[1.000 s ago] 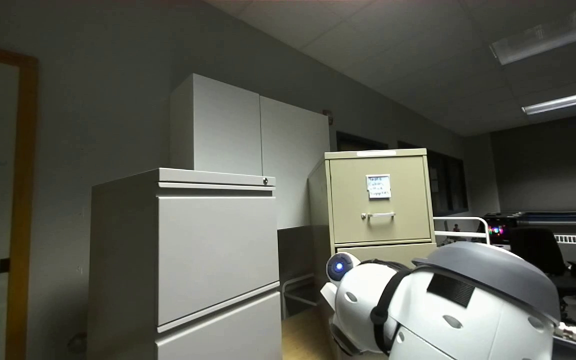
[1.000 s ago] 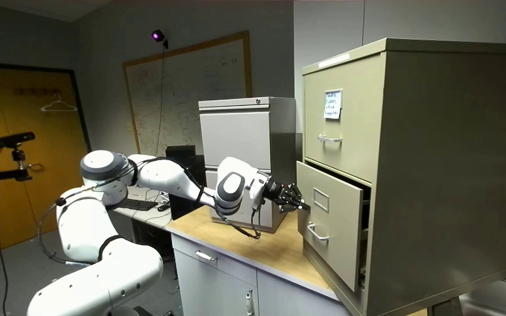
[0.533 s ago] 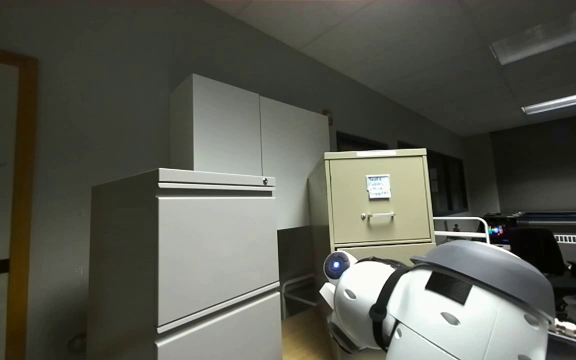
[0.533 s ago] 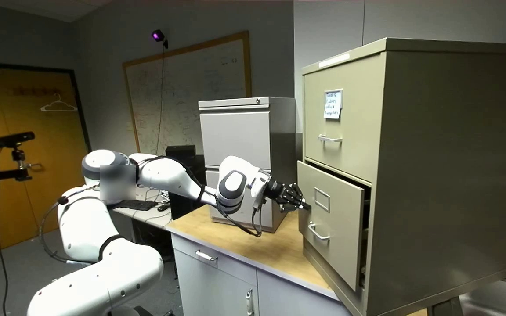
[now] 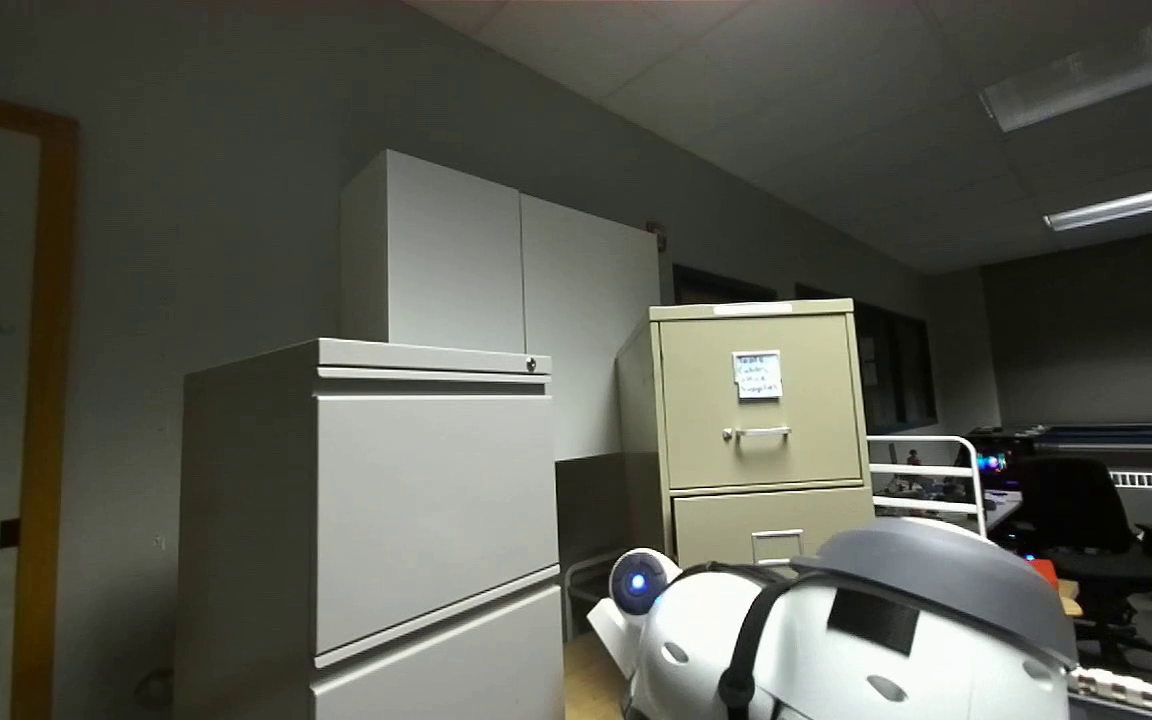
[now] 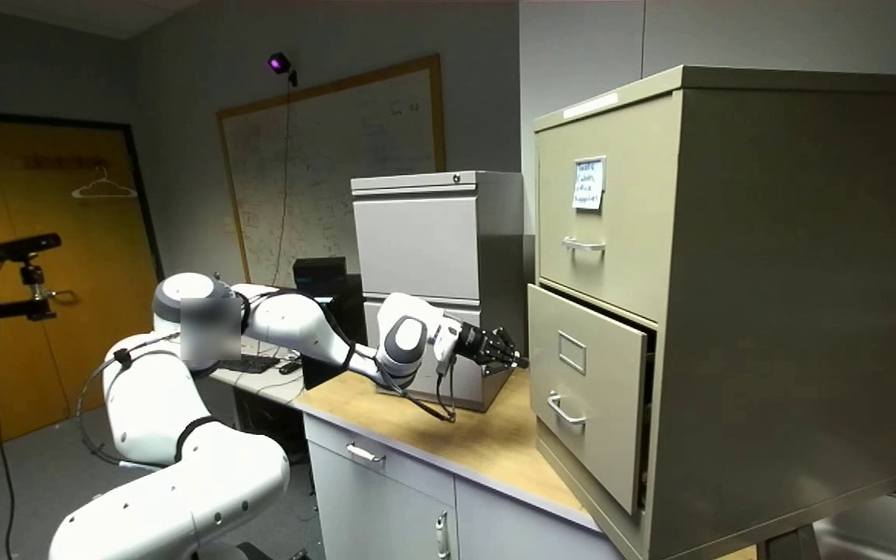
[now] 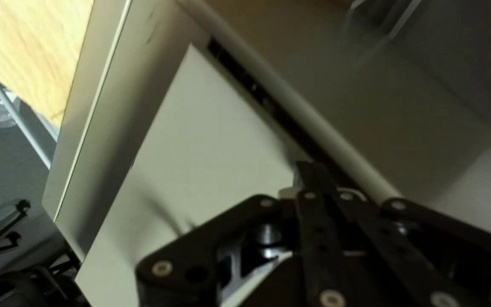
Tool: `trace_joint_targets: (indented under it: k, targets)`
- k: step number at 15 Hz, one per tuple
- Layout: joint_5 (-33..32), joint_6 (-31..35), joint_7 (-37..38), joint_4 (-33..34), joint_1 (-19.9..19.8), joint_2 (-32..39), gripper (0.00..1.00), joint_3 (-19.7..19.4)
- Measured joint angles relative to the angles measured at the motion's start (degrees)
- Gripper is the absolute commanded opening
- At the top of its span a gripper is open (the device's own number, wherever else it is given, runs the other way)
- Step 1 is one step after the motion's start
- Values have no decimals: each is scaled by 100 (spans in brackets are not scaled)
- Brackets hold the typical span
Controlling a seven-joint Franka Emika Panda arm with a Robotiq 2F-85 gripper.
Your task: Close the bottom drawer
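The tan filing cabinet (image 6: 743,303), seen in both exterior views, stands on a wood-grain countertop (image 6: 510,459) over pale grey base units (image 6: 378,482) with white pulls. Its bottom drawer (image 6: 603,389) juts partway out beneath the top drawer (image 6: 627,210), a dark gap showing along its upper edge and one side. In an exterior view the gripper (image 6: 523,362) is just beside the edge of that drawer front — its black fingers (image 7: 316,221) lie together, with nothing held between them. Whether the tips touch the panel, I cannot tell.

On the same countertop a light grey filing cabinet (image 6: 417,241) stands upright behind the gripper. A desk (image 6: 269,383) beyond carries a keyboard (image 6: 246,363) and a mouse (image 6: 290,367). A wood-framed whiteboard (image 6: 331,163) hangs on the grey wall (image 6: 479,117), and an orange-brown door (image 6: 98,249) bears a white clothes hanger (image 6: 104,194). In an exterior view a pale cupboard (image 5: 476,270) rises behind the cabinets; a ceiling lamp (image 5: 1131,203) glows, and a black office chair (image 5: 1066,510) stands well back in the room.
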Motion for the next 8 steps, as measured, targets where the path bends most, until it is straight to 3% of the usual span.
trace_joint_targets:
  k: [3,7,8]
  targets:
    - [16,97,239,655,-320,-242,0,447]
    - [31,250,192,1185,-605,-320,1,559]
    - [27,392,78,1199,-608,-238,24,580]
